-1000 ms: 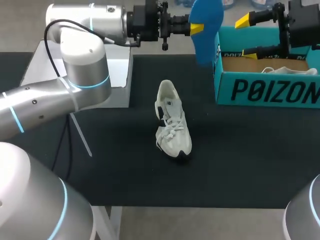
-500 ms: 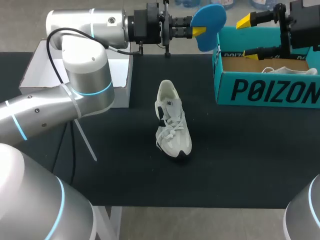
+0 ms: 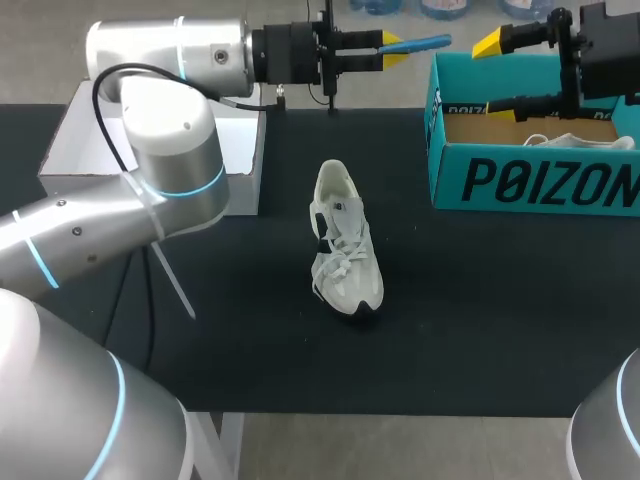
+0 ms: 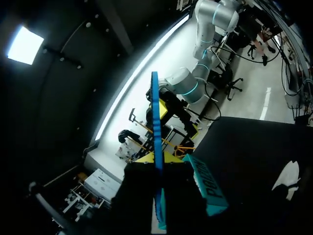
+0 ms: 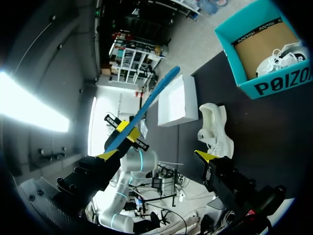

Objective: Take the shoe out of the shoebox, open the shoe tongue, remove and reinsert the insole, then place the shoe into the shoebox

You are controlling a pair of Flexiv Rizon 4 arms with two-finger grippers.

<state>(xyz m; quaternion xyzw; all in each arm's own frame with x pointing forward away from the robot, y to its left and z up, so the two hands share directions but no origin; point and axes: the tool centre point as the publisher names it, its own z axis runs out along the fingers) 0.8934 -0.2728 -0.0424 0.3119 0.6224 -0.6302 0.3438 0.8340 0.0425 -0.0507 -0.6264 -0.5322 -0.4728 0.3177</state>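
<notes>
Two tools: left tool [image 3: 392, 50] clamped on blue insole [image 3: 426, 42] (edge-on), right tool [image 3: 495, 75] apart.

White shoe [image 3: 343, 245] stands upright in the middle of the table [image 3: 250, 340], toe toward the near edge, teal shoebox [image 3: 535, 180] open at the far right corner, blue insole [image 3: 425, 42] level, edge-on above the far edge.

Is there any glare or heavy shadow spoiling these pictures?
Head view: even light, the white shoe clear on the black table. Left wrist view: mostly dark, a bright strip glaring behind the blue insole. Right wrist view: one white-hot patch of light, yet the shoebox shows well.
</notes>
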